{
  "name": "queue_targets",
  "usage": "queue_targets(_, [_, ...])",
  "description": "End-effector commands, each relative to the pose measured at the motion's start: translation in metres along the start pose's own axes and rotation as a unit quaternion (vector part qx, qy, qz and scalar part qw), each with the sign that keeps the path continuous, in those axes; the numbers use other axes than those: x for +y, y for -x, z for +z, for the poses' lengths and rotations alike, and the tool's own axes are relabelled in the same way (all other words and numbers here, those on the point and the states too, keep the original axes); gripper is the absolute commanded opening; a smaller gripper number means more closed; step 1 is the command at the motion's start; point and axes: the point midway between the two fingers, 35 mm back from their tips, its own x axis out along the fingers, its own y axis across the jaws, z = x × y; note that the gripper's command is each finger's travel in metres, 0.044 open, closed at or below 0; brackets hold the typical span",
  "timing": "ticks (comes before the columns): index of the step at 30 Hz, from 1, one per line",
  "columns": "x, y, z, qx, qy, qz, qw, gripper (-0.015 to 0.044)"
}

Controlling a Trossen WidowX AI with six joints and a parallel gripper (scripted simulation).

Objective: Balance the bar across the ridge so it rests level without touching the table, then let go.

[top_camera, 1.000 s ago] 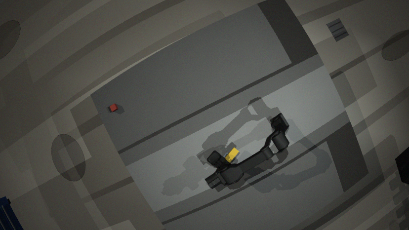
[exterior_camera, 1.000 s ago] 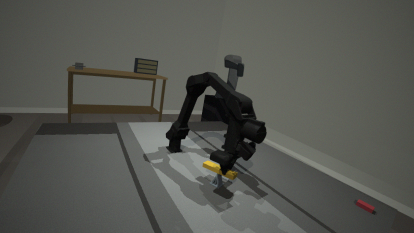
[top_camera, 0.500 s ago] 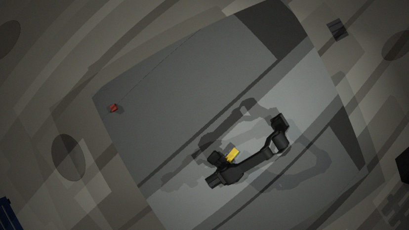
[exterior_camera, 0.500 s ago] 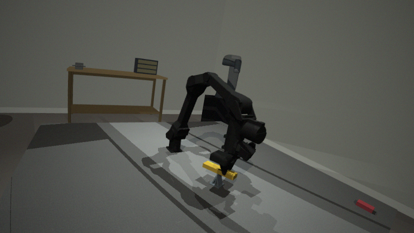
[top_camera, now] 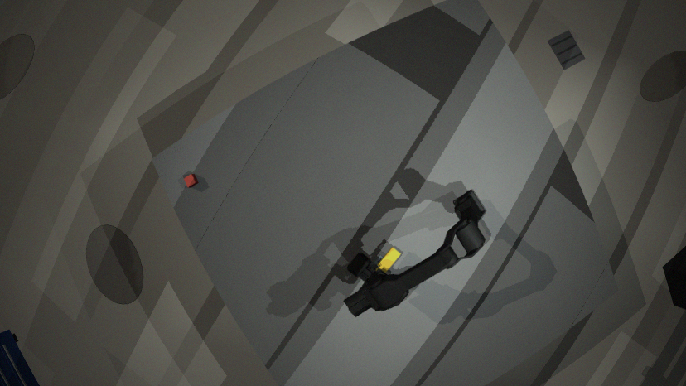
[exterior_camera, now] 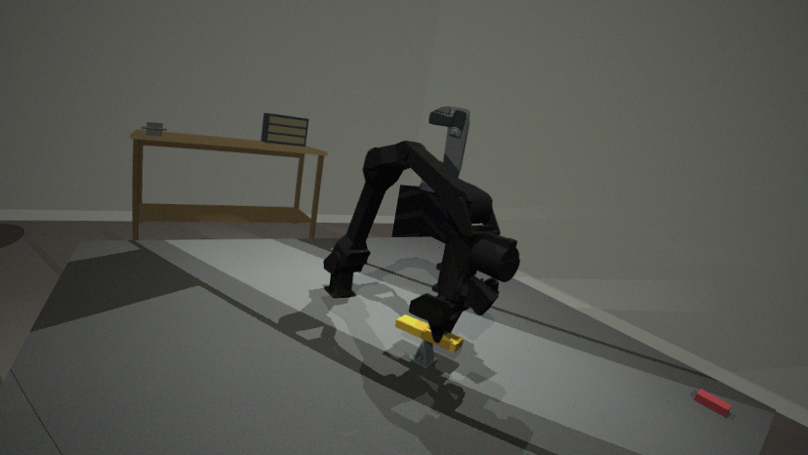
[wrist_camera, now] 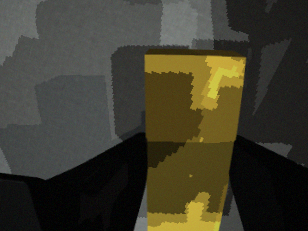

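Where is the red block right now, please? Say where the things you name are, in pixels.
The red block [top_camera: 190,180] [exterior_camera: 712,402] lies on the table [top_camera: 306,158] [exterior_camera: 169,350], left of the arm [top_camera: 424,271] [exterior_camera: 367,214] in the top view and at lower right in the exterior view.

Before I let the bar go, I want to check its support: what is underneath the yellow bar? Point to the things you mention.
Under the yellow bar [top_camera: 391,258] [exterior_camera: 412,323] [wrist_camera: 195,119] stands a small grey ridge [exterior_camera: 424,356], its foot on the table. The ridge's top is hidden, so contact can't be confirmed.
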Motion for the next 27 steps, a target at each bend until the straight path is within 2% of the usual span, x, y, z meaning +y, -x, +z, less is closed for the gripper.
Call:
queue_targets(1, [0.0009, -0.0013, -0.0002, 0.001, 0.001, 0.002, 1.000, 0.0000])
queue_targets(27, [0.0010, -0.0035, -0.0003, 0.001, 0.001, 0.002, 1.000, 0.0000])
